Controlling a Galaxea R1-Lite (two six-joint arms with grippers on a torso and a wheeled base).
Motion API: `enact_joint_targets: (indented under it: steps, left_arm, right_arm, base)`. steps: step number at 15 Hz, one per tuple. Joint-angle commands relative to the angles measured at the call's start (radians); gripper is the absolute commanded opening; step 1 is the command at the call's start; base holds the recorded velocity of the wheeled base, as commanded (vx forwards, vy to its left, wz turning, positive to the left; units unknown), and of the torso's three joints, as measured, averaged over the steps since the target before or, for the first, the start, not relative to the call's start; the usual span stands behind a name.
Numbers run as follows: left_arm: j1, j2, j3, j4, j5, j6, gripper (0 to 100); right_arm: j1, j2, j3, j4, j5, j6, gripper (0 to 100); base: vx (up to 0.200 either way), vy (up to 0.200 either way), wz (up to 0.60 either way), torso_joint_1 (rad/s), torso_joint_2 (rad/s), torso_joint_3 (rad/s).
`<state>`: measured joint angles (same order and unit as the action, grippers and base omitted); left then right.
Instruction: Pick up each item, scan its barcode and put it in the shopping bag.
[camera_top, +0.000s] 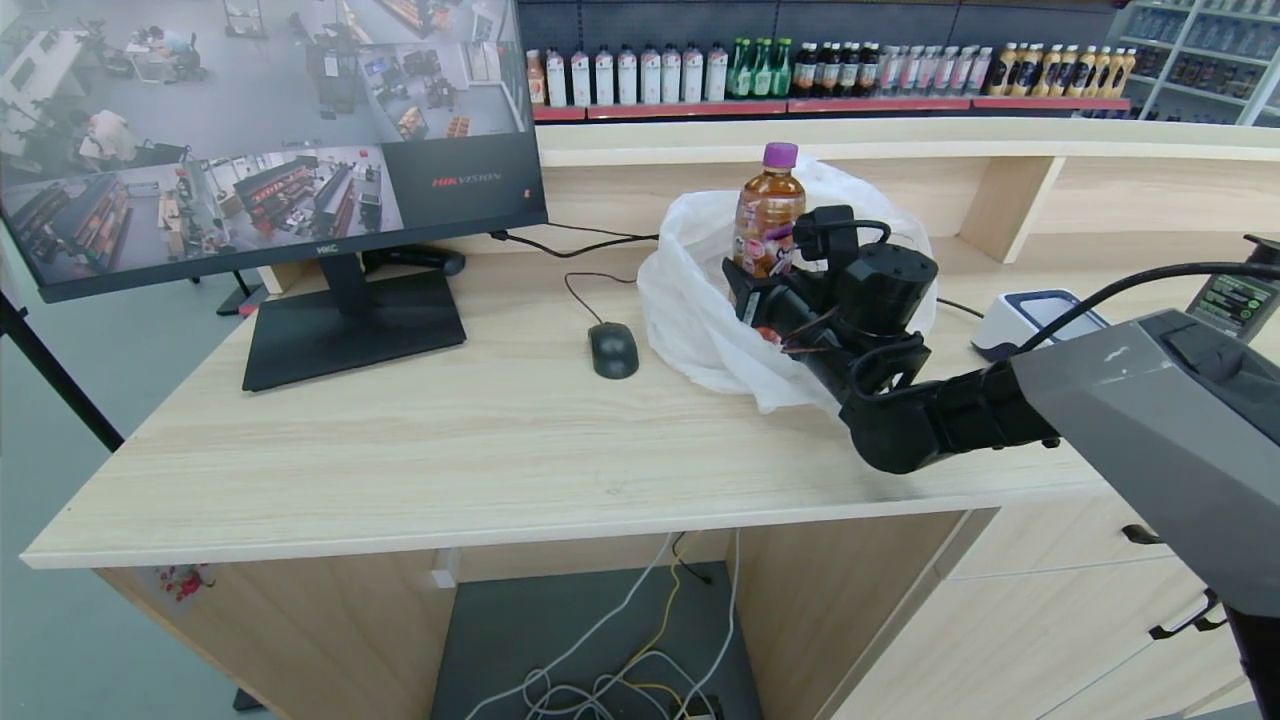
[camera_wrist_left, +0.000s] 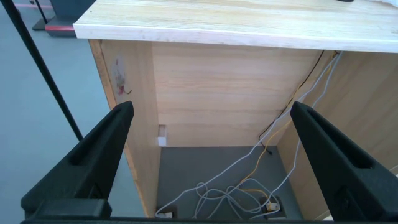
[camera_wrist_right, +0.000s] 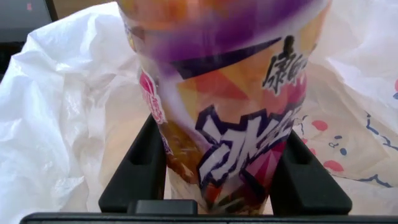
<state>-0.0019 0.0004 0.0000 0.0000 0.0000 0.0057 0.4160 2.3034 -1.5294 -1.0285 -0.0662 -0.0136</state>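
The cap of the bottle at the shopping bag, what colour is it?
Purple. The cap of the bottle shows best in the head view.

An upright bottle (camera_top: 768, 205) with a purple cap is clamped low down by the right tool (camera_top: 757, 288) at the mouth of the white shopping bag (camera_top: 688, 300), its base apparently inside. The bag is set on the worktop (camera_top: 450, 440), between a black mouse (camera_top: 613, 350) and a scanner (camera_top: 1035, 322).
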Motion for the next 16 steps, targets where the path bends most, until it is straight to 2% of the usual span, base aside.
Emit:
enact_joint_targets:
  steps: [1,13,14,16]
  left_arm:
    - [0.0,0.0,0.0,0.0,0.0,0.0,100]
    - [0.0,0.0,0.0,0.0,0.0,0.0,100]
    - [0.0,0.0,0.0,0.0,0.0,0.0,100]
    - [0.0,0.0,0.0,0.0,0.0,0.0,100]
  right_arm:
    - [0.001,-0.001,0.02,-0.004,0.0,0.0,0]
    - [0.0,-0.006,0.002,-0.005,0.005,0.001,0]
    - [-0.003,-0.016,0.009,-0.005,0.006,0.0,100]
    - [0.0,-0.024,0.003,-0.007,0.008,0.001,100]
  base:
    - [0.0,0.0,0.0,0.0,0.0,0.0]
    - [0.0,0.0,0.0,0.0,0.0,0.0]
    - [0.0,0.0,0.0,0.0,0.0,0.0]
    - [0.0,0.0,0.0,0.0,0.0,0.0]
